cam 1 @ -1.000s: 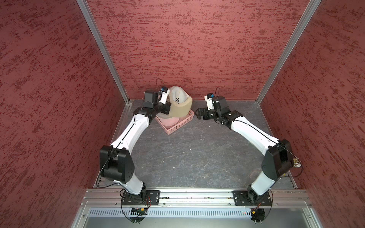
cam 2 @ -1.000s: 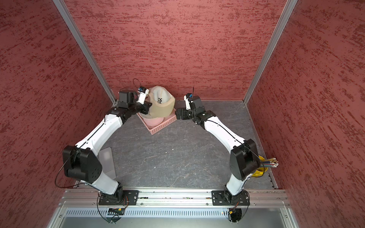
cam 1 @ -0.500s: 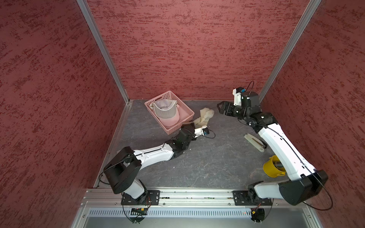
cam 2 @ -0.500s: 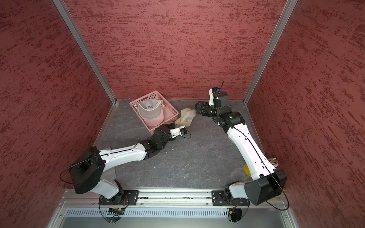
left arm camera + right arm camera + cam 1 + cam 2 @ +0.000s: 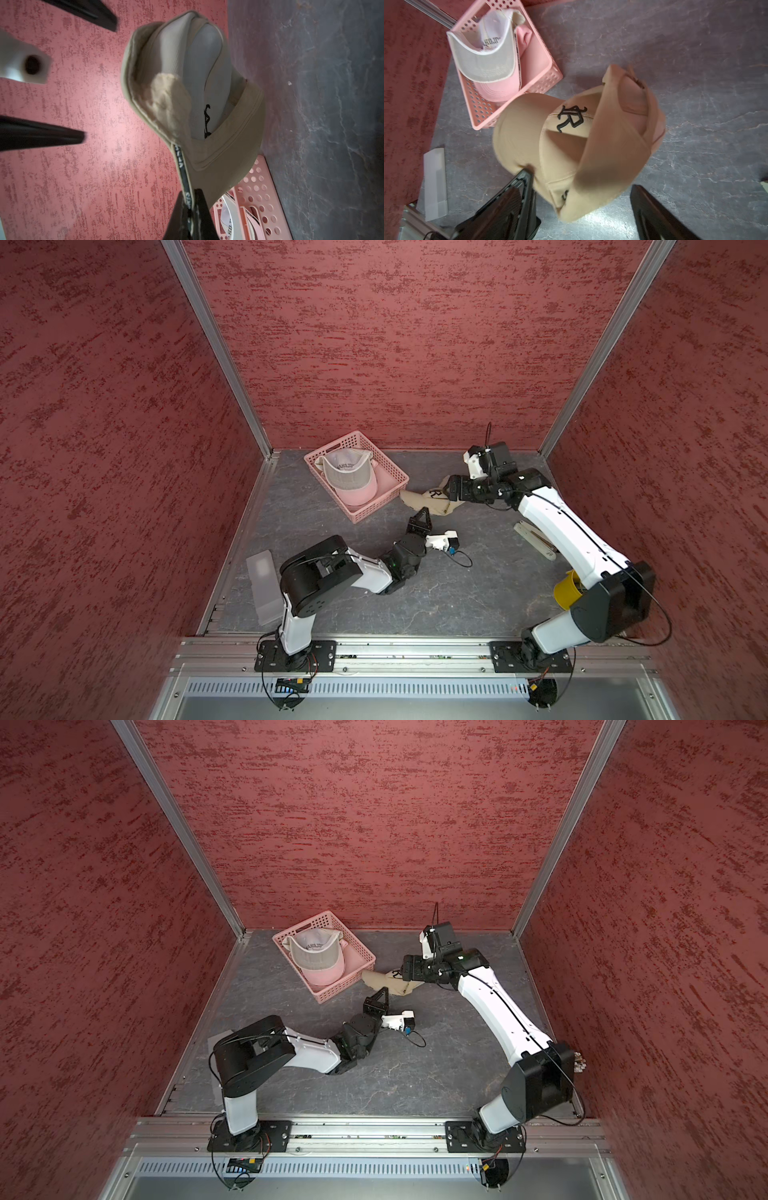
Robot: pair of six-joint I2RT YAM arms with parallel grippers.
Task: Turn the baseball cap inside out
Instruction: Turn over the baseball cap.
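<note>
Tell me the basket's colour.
Pink, with perforated walls; the basket shows best in the right wrist view.

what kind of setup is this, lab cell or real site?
Most likely a lab robot cell: red wall panels between aluminium posts enclose a grey tabletop. The left arm and right arm are bolted to a front rail. Props include a pink basket and a tan cap.

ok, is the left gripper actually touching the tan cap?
Touching. The left wrist view shows the left gripper shut on the black band at the edge of the tan cap, with no gap.
</note>
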